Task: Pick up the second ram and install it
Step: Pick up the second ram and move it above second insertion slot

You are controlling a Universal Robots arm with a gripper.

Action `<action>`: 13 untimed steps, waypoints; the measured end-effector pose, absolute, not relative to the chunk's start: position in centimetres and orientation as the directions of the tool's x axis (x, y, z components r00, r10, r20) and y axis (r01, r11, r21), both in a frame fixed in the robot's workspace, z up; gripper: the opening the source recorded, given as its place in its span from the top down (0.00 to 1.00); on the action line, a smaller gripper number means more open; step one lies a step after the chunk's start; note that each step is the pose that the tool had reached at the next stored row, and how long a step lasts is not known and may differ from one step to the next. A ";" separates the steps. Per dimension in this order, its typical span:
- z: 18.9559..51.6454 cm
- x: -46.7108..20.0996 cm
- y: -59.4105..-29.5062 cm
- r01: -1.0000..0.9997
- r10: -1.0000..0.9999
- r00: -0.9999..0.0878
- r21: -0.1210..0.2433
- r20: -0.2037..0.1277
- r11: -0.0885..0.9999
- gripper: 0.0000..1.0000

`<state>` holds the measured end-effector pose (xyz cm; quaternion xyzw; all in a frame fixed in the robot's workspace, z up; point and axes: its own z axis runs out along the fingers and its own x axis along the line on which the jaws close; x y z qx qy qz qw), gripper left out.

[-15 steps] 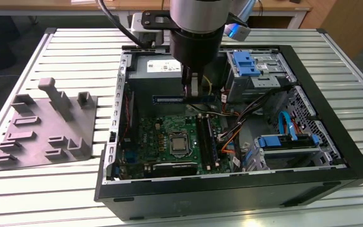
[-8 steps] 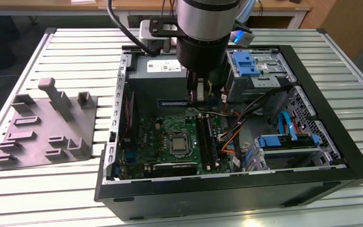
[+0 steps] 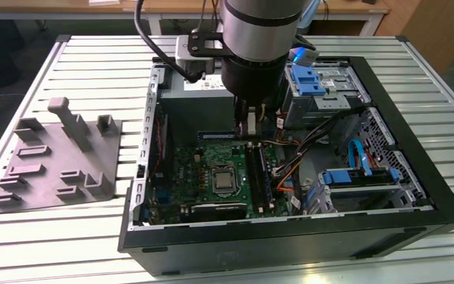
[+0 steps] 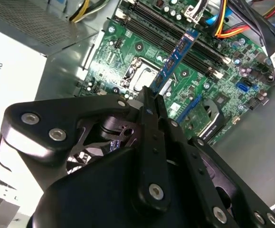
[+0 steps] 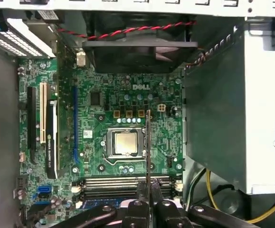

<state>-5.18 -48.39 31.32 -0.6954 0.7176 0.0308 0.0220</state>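
Jaws of the gripper (image 4: 154, 98) are clamped on one end of the second ram (image 4: 176, 56) — a thin, long, blue-green board with dark chips in a row along its face. In the first wrist view it appears edge-on as a narrow line. It hangs over the green motherboard (image 5: 94, 123), near the CPU socket (image 5: 126, 142) and the black memory slots (image 5: 123, 183), inside the open computer case (image 3: 440, 207)

Arm (image 3: 260, 35) pointed straight down
The gripper (image 4: 152, 95) is carried below it, fingers (image 4: 148, 121) closed on the second ram (image 4: 177, 57).
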 end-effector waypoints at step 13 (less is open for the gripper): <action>30.5 -5.1 -48.4 -0.999 -0.997 -0.032 0.014 -0.074 0.031 0.86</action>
